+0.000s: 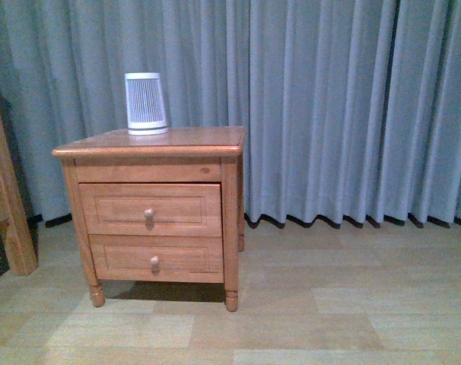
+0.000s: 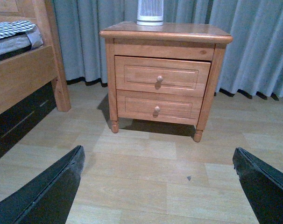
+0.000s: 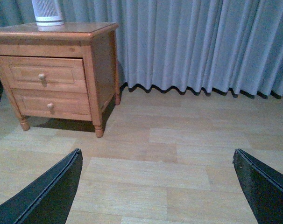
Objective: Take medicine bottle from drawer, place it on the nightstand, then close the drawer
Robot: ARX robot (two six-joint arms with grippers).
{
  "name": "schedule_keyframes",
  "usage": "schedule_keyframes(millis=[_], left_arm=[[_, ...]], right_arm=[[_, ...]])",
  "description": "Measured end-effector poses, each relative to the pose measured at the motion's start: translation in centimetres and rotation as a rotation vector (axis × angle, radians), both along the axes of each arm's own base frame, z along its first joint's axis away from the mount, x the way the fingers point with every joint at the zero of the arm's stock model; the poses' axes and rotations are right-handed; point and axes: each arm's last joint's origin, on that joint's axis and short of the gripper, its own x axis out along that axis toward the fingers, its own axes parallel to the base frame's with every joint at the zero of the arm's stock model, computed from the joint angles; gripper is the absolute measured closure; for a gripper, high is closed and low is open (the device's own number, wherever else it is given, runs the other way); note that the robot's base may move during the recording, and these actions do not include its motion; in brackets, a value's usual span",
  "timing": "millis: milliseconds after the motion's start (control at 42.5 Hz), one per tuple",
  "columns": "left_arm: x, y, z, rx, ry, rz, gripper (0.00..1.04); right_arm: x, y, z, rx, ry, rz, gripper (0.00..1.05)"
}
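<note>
Near: left gripper (image 2: 158, 151) and right gripper (image 3: 156, 151), each with black fingers (image 2: 62, 186) spread wide, holding and touching nothing, above bare floor (image 2: 146, 172) and well apart from the furniture. Farther: nightstand (image 1: 192, 137), its upper drawer (image 1: 112, 205) shut or nearly so, rigid wood, best taken by the small round knob (image 1: 148, 215). Item sought: medicine bottle, not visible, presumably inside that drawer. Judged light, stiff, smooth plastic, apt to slip or topple, so grip across mid-body.

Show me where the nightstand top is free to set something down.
The nightstand top is bare from the ribbed white cylinder to its right edge, plus a front strip. Only the back left, under the cylinder, is taken.
</note>
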Motion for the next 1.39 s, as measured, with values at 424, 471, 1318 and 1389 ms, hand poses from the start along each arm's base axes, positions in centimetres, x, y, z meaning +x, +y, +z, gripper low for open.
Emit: schedule_keyframes(millis=[424, 471, 1318, 1389], left_arm=[[0.00, 0.00, 0.00, 0.000, 0.000, 0.000, 0.07], [0.00, 0.00, 0.00, 0.000, 0.000, 0.000, 0.07], [0.00, 0.00, 0.00, 0.000, 0.000, 0.000, 0.07], [0.00, 0.00, 0.00, 0.000, 0.000, 0.000, 0.07]], right_arm=[[0.00, 0.00, 0.00, 0.000, 0.000, 0.000, 0.07], [0.00, 0.00, 0.00, 0.000, 0.000, 0.000, 0.07], [0.00, 0.00, 0.00, 0.000, 0.000, 0.000, 0.07], [0.00, 0.00, 0.00, 0.000, 0.000, 0.000, 0.07]])
